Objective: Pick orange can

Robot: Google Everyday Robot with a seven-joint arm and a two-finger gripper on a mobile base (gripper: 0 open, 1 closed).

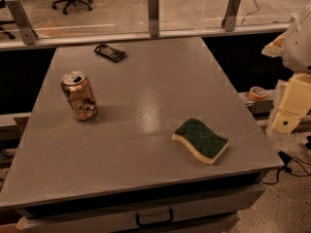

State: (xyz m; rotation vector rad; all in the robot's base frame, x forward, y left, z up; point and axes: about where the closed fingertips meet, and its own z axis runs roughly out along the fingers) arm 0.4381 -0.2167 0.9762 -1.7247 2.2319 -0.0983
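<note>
1 can to pick, reach not yet begun

3 things on the grey table (146, 96): orange can (78, 95) on the left side, upright, silver top and pull tab showing, dent near its base; green-and-yellow sponge (200, 140) toward the near right corner, well apart from the can; small dark flat packet (110, 52) near the far edge, kind not readable. Roll of tape (257, 92) sits on a ledge just off the table's right side.

Gripper (290, 108) at the right edge of view, off the table and beyond its right side, well apart from the can; only partly in frame; whether the claw is spread or pressed together, I cannot tell.

Step in hand, by my reading: approach; pick not started; can stands free, touched by nothing. Next move calls for a long carry leftward across the table, passing over or behind the sponge; claw spread wider than the can body; descent to mid-height, above the dent; a square close so the can neither tips nor skids on the smooth top; then a straight lift.
</note>
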